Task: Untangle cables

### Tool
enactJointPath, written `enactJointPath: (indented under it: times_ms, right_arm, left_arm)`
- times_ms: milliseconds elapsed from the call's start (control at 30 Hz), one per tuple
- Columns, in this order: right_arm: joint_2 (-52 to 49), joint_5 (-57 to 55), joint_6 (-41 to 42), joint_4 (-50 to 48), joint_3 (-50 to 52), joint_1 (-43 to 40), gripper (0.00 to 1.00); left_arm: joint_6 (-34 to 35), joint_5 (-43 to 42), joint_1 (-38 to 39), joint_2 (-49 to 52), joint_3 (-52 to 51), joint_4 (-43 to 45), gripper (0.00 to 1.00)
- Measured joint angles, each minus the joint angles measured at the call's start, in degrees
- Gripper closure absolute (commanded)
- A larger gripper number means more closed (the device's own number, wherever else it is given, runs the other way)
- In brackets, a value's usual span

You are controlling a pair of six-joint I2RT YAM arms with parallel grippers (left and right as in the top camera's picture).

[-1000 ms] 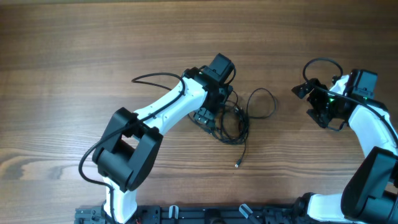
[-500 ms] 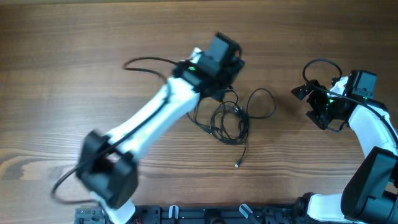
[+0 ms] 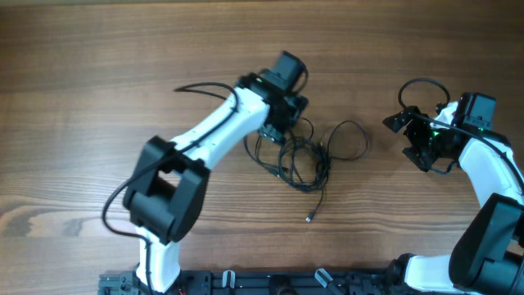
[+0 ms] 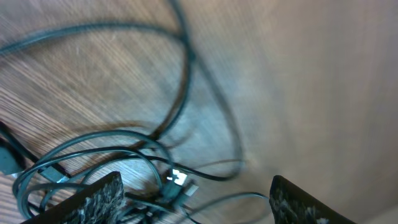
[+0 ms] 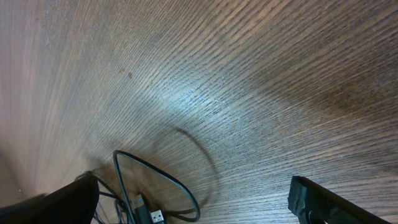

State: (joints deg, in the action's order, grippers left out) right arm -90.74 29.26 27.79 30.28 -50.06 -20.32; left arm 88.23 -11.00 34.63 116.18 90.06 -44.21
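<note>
The cables (image 3: 301,160) lie as a knotted black bundle mid-table, with one loop (image 3: 350,136) reaching right and a loose plug end (image 3: 310,217) toward the front. My left gripper (image 3: 278,129) hovers over the bundle's upper left part. In the left wrist view its jaws (image 4: 196,208) stand wide apart, open, with thin strands and a small plug (image 4: 177,180) between the fingers (image 4: 93,200). My right gripper (image 3: 408,139) stays to the right of the loop, open. In its own view the jaws (image 5: 199,211) are apart and a cable loop (image 5: 158,180) with a USB plug (image 5: 153,215) lies ahead.
The wooden table (image 3: 98,74) spreads bare on the left and at the back. A thicker black arm cable (image 3: 205,85) arcs off the left arm, and another (image 3: 422,84) curls behind the right wrist. The arm bases (image 3: 270,283) line the front edge.
The left arm swung up and back, then returned over the bundle's upper left, its jaws a little narrower. The bundle and right loop shifted slightly right. The right arm held still.
</note>
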Motion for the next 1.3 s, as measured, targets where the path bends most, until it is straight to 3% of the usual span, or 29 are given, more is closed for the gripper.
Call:
enactJointPath:
  times_ms: [167,400,700,733,800,967,1067,1300]
  right_arm:
    - [0.0,0.0,0.0,-0.02,0.0,0.0,0.01]
    - [0.0,0.0,0.0,0.59,0.0,0.0,0.0]
    - [0.0,0.0,0.0,0.61,0.0,0.0,0.0]
    - [0.0,0.0,-0.02,0.59,0.0,0.0,0.0]
    - [0.0,0.0,-0.02,0.63,0.0,0.0,0.0]
    - [0.0,1.53,-2.8,2.47,0.0,0.0,0.0]
    - [0.0,6.67,-6.47,1.95,0.0,0.28,0.0]
    - [4.48,21.49,-13.27,-4.42,0.15,8.81,0.0]
  left_arm:
    - [-1.29,0.22,3.28,-4.85,2.12,-0.26,0.35]
    - [-1.62,0.61,8.57,5.95,2.14,-1.81,0.39]
    - [-1.18,2.58,8.39,9.53,2.16,-0.24,0.58]
    - [-1.09,2.58,8.39,9.53,2.16,-0.33,0.66]
    - [-1.22,2.6,8.39,9.62,2.16,-0.39,0.96]
    - [-1.16,2.56,8.31,10.23,2.49,-0.68,0.96]
    - [-1.55,2.47,6.67,8.57,2.45,-5.51,0.96]
    - [-1.97,5.11,-4.96,-20.72,2.54,-9.49,0.96]
